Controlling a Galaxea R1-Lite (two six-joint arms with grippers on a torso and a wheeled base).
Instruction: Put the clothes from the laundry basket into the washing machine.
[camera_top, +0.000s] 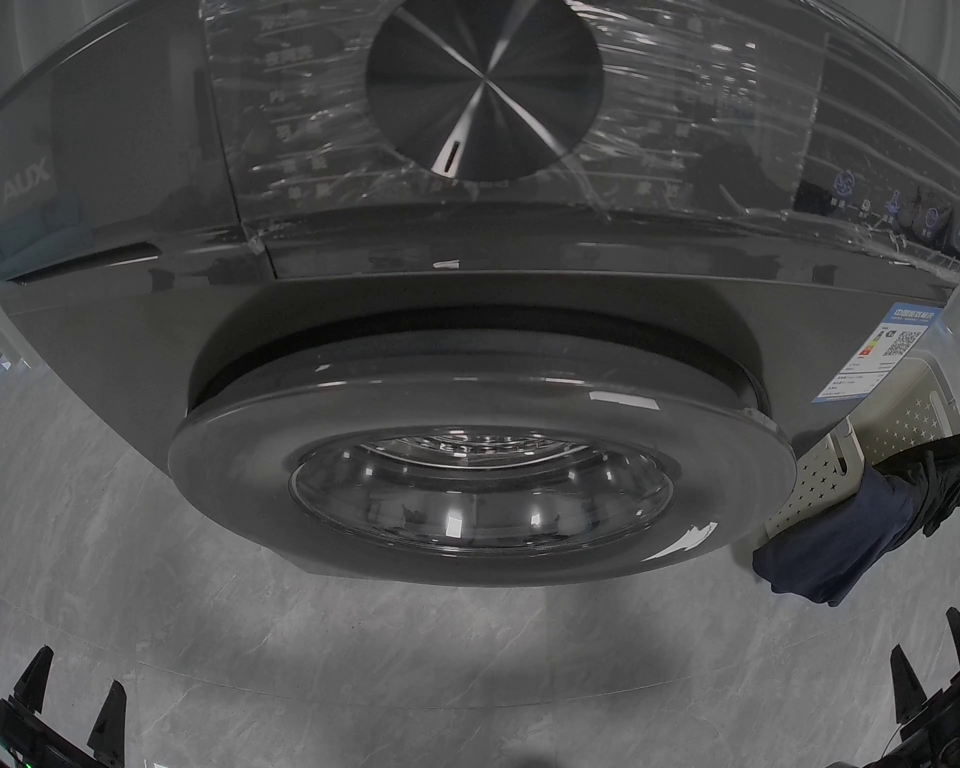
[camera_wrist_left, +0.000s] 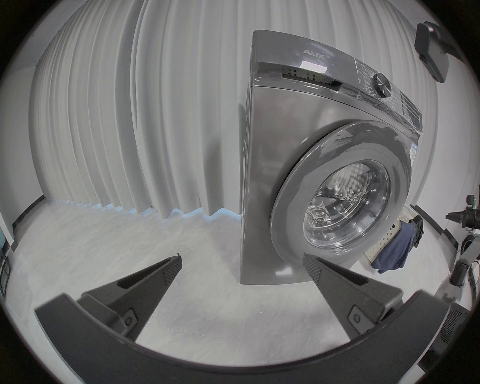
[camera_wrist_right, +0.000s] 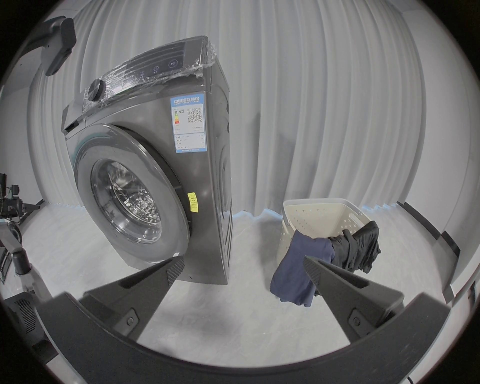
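While both arms hang low in front of the washing machine (camera_top: 480, 300), I see from the head view the left gripper (camera_top: 75, 690) at the lower left edge and the right gripper (camera_top: 925, 650) at the lower right edge, fingertips pointing up and forward above the grey floor (camera_top: 300, 620). Each one is spread wide, with nothing between its fingers, and neither touches the machine, the basket or the clothes. From the left wrist view that arm points at the machine's front and its left side; from the right wrist view that arm points between the machine and the basket.

Counting what I have: two grippers, one washing machine, one laundry basket (camera_top: 830, 470), two pieces of clothing. The machine's round door (camera_top: 480, 470) sits shut against its front, glass window in the middle, and one dial (camera_top: 485, 85) is on the control panel above it.

The basket is white and perforated and stands on the floor to the robot's right of the machine, near its side but apart from it. A navy garment (camera_top: 840, 545) is draped over the basket's near rim and hangs down the outside wall. A black garment (camera_top: 930, 480) is bunched on the same rim just beside it, touching it. A white curtain (camera_wrist_right: 325, 100) hangs behind everything.
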